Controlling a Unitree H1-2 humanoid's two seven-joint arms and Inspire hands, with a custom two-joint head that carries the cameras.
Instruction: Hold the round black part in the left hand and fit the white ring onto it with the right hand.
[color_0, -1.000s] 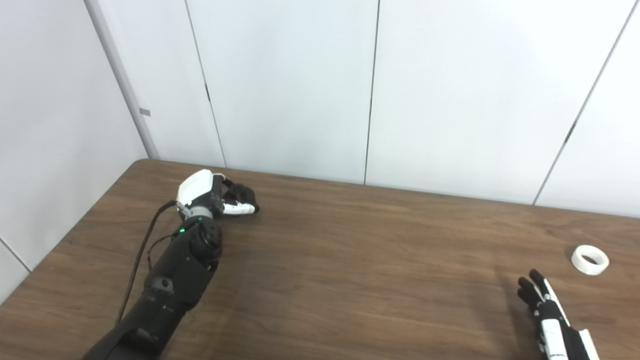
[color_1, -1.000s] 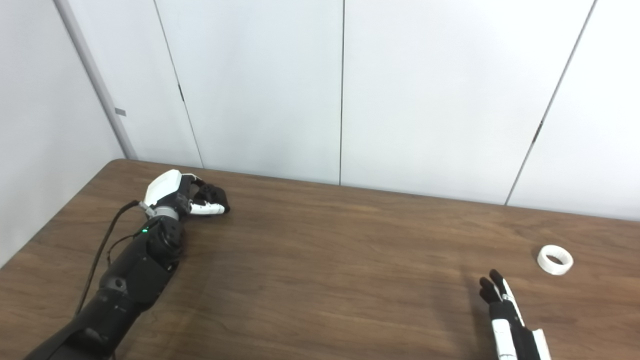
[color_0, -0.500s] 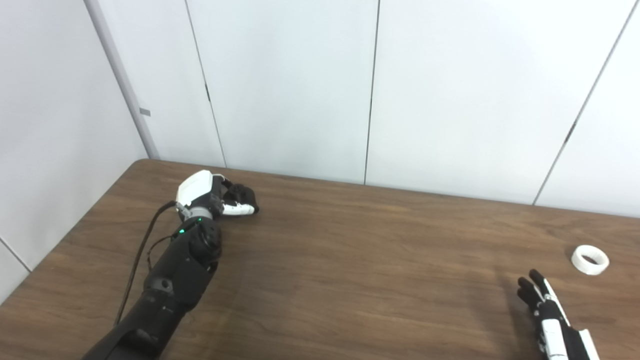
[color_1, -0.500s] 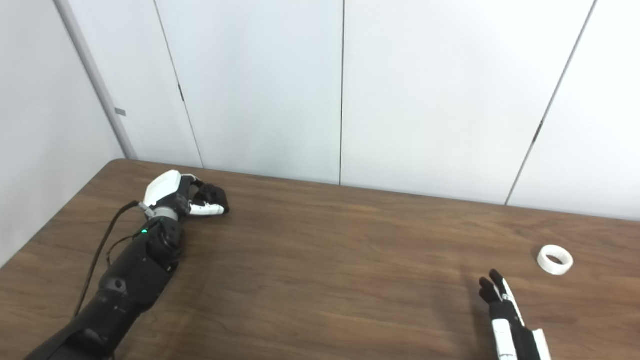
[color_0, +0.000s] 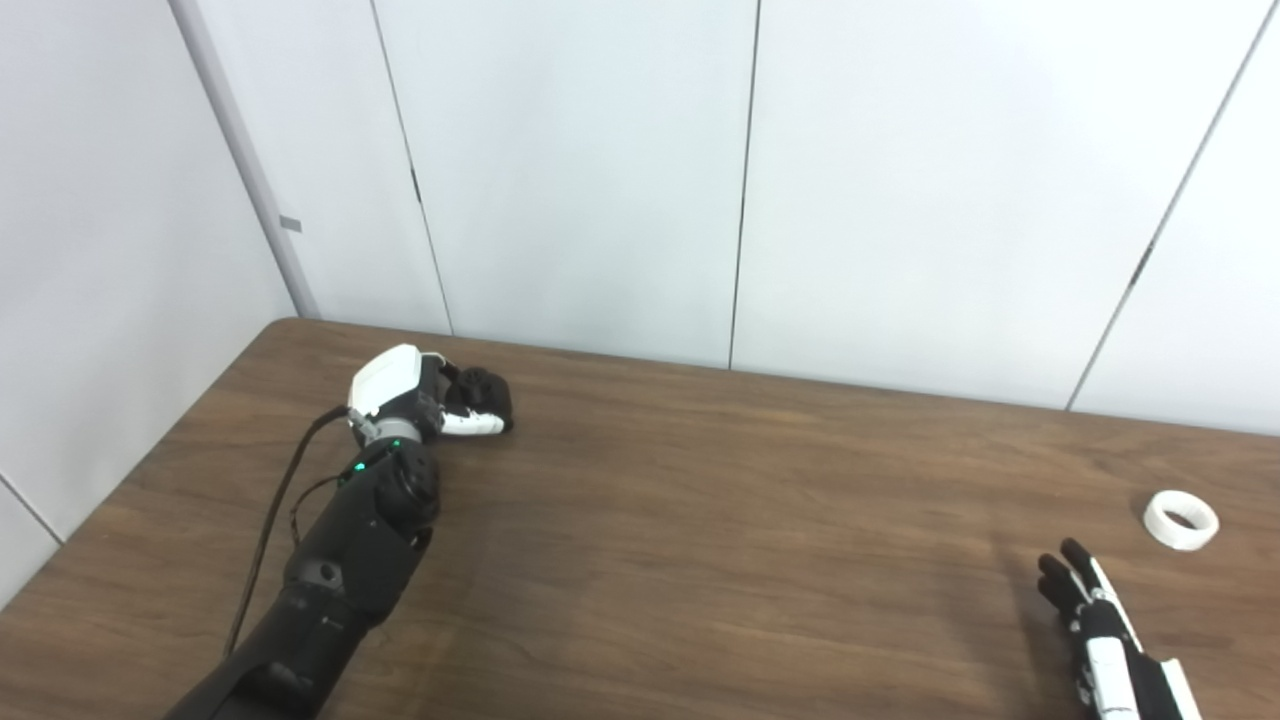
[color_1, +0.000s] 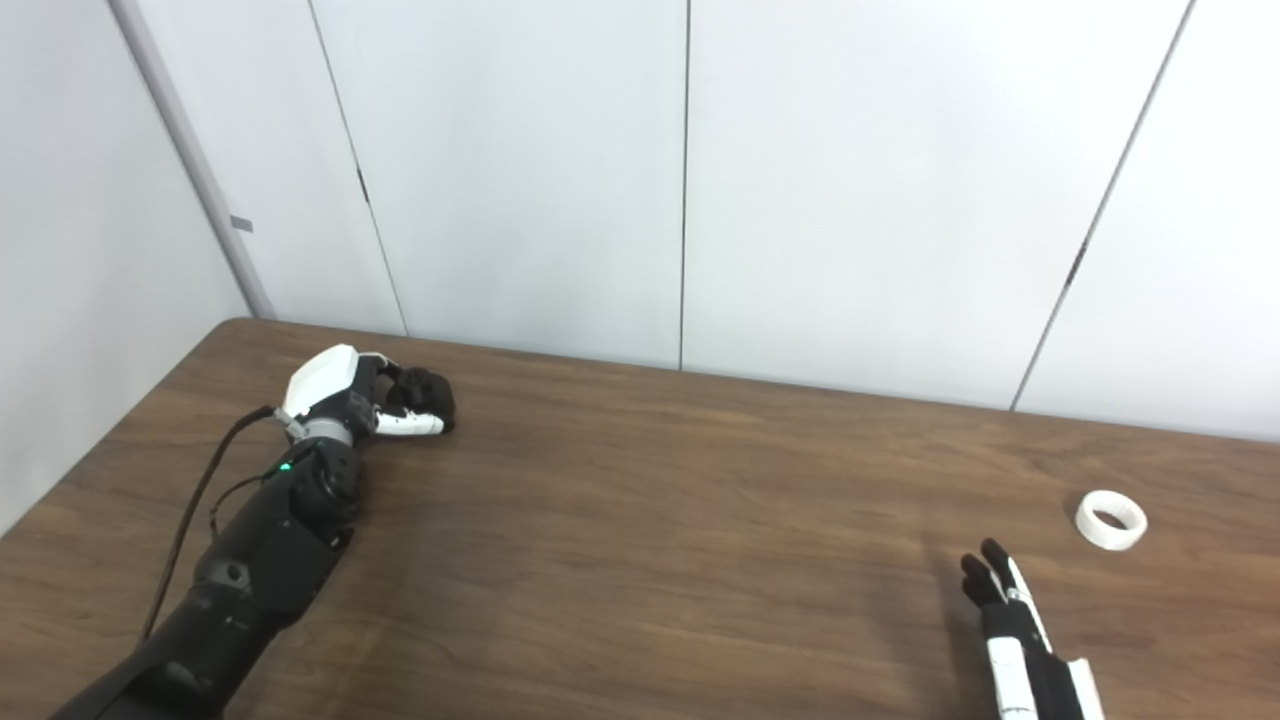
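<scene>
Since the earlier frames only the left arm has drawn back slightly along the brown worktop (color_0: 700, 520), its left hand (color_0: 440, 395) curled around the round black part (color_0: 485, 390) at the far-left corner, while the right hand (color_0: 1095, 630) waits empty with fingers straight, near the white ring (color_0: 1180, 519) but apart from it. Risks, as I judge them: the small ring skidding away under a clumsy pinch, or the part twisting in a loose grasp; no readable writing shows anywhere.
</scene>
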